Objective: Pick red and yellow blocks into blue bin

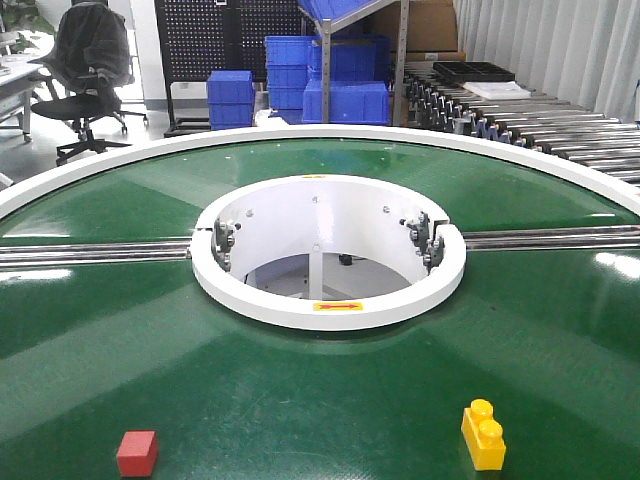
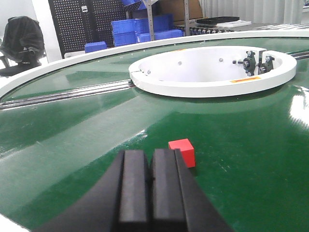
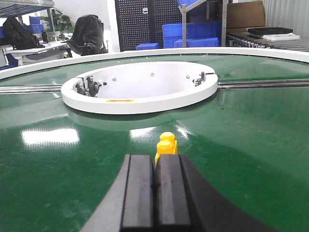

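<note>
I count one red cube [image 1: 137, 452] and one yellow brick [image 1: 483, 434], which has two studs, both near the table's [image 1: 300, 400] front edge. One white ring [image 1: 330, 305] sits at its middle, with two rails [image 1: 95, 252] running from it. I have two grippers: left gripper [image 2: 149, 153] and right gripper [image 3: 155, 158]. Past the far edge are one chair [image 1: 85, 70] and stacked blue crates [image 1: 345, 100], too overlapped to count.

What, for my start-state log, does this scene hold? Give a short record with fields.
surface: green circular conveyor table with a white central ring
red block: small plain red cube, near left, lying free
yellow block: yellow plastic two-stud brick, near right, lying free
left pincer: shut, empty, well above the table, on the near side of the red cube
right pincer: shut, empty, well above the table, on the near side of the yellow brick
blue bin: wide tub not in view; only stacked blue plastic crates in the background
blocks binned: none
</note>
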Controlling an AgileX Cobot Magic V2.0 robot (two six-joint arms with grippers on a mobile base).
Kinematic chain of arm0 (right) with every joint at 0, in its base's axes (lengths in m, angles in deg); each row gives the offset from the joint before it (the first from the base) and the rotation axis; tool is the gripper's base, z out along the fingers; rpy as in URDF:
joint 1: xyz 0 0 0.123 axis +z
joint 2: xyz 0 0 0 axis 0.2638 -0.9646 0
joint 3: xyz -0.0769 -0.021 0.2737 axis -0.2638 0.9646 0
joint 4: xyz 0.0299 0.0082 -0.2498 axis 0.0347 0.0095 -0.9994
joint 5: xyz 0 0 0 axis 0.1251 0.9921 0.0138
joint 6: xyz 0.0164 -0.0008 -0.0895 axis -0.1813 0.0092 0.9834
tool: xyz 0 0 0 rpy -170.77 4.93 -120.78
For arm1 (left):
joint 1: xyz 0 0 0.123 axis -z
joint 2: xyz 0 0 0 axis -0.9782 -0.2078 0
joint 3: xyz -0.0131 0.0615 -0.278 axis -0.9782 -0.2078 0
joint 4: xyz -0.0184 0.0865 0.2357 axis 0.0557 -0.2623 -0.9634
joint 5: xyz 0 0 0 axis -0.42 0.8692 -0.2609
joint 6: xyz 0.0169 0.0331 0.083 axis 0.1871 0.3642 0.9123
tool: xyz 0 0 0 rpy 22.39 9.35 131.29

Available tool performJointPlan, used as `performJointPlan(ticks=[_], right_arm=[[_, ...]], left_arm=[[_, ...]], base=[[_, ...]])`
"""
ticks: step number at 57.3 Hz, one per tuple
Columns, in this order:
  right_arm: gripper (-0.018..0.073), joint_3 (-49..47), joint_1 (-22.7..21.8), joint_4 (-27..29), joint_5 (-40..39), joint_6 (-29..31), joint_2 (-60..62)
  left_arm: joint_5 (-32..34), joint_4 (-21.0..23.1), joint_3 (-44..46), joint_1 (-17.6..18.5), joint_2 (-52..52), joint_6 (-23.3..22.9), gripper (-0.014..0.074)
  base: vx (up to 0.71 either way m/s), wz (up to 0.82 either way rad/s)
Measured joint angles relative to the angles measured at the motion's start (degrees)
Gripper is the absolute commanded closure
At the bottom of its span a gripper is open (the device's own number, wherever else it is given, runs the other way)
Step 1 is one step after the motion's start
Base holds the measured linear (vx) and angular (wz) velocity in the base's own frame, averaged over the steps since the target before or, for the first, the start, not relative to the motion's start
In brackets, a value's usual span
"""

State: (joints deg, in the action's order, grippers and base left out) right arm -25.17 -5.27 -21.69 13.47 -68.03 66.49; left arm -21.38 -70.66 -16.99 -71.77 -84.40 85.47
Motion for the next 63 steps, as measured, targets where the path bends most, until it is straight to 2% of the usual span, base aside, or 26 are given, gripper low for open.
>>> performJointPlan(ticks=[52, 56, 63], right_arm=[[0.057, 0.0, 0.0, 0.0, -0.4, 0.0, 0.0], [0.057, 0.0, 0.0, 0.2, -3.8, 0.0, 0.0], [0.057, -0.7, 0.0, 0.5, -13.8, 0.1, 0.0]], left_arm=[[0.2, 0.0, 0.0, 0.0, 0.0, 0.0, 0.0595], [2.3, 0.6, 0.0, 0.0, 0.0, -0.4, 0.0595], [7.5, 4.7, 2.1, 0.0, 0.0, -6.1, 0.0595]], base=[[0.0, 0.0], [0.0, 0.0], [0.0, 0.0]])
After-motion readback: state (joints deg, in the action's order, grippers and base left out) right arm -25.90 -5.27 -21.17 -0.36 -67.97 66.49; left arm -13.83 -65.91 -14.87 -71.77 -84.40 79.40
